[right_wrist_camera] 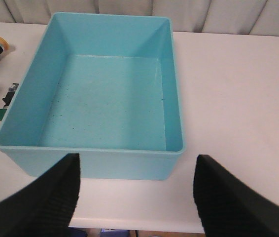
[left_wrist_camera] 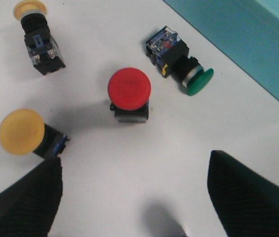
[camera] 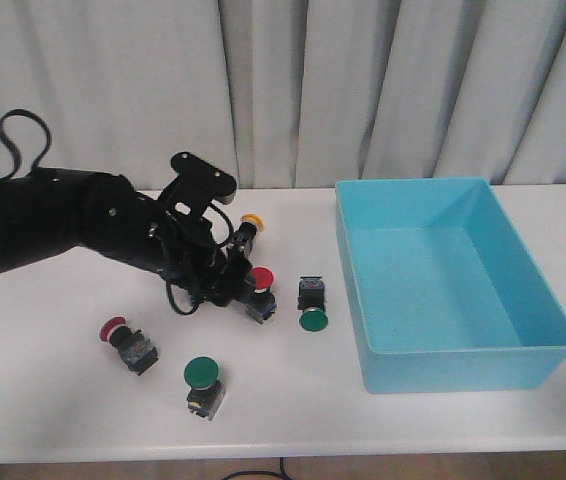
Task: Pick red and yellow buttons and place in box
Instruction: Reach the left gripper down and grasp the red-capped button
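From my feed the white table (camera: 63,400) fills most of the view, with the blue box (camera: 523,250) sitting on its right side, nothing in it. My left arm (camera: 63,225) blocks part of the button cluster. Left gripper (left_wrist_camera: 134,192) has its fingers spread wide above a red button (left_wrist_camera: 129,89), touching nothing. Right gripper (right_wrist_camera: 134,192) is spread too, clear of the box. Two yellow buttons (left_wrist_camera: 21,132) show in the left wrist view; only one is clear up front.
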`<state>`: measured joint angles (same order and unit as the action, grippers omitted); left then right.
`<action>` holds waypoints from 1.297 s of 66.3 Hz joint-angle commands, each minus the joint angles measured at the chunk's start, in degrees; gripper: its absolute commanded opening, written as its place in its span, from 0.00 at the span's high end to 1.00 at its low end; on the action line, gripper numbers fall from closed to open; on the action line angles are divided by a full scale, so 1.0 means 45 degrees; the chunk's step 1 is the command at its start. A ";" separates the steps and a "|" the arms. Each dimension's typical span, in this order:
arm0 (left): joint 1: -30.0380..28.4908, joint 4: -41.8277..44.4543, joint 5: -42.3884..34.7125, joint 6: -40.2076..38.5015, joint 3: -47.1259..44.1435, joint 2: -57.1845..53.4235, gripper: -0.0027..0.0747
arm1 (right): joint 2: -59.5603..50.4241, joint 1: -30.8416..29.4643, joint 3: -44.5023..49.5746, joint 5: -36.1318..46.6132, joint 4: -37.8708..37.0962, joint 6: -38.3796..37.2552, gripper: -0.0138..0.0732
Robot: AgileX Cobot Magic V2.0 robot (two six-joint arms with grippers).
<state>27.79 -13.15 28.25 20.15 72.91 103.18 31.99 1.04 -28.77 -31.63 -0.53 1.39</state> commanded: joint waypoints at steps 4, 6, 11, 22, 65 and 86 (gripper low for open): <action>0.0053 -0.0196 -0.0413 -0.0058 0.1781 0.0747 0.21 | 0.0099 -0.0070 -0.0412 0.0699 -0.0060 0.0158 0.28; 0.0053 -0.0196 -0.0398 -0.0058 0.2032 0.1004 0.21 | 0.0099 -0.0070 -0.0412 0.0699 -0.0060 0.0158 0.28; 0.0053 -0.0196 -0.0385 -0.0058 0.2540 0.1582 0.21 | 0.0099 -0.0070 -0.0412 0.0699 -0.0060 0.0158 0.28; 0.0081 -0.0196 -0.0422 -0.0039 0.3401 0.2739 0.22 | 0.0099 -0.0070 -0.0412 0.0690 -0.0060 0.0158 0.28; 0.0081 -0.0221 -0.0415 -0.0060 0.3997 0.4098 0.46 | 0.0099 -0.0070 -0.0412 0.0490 -0.0060 0.0158 0.28; 0.0081 -0.0540 -0.0288 -0.0060 0.3997 0.4076 0.67 | 0.0099 -0.0070 -0.0412 0.0490 -0.0060 0.0158 0.28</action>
<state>27.83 -14.33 28.61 20.15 89.15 125.27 31.99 1.04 -28.77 -33.00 -0.53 1.39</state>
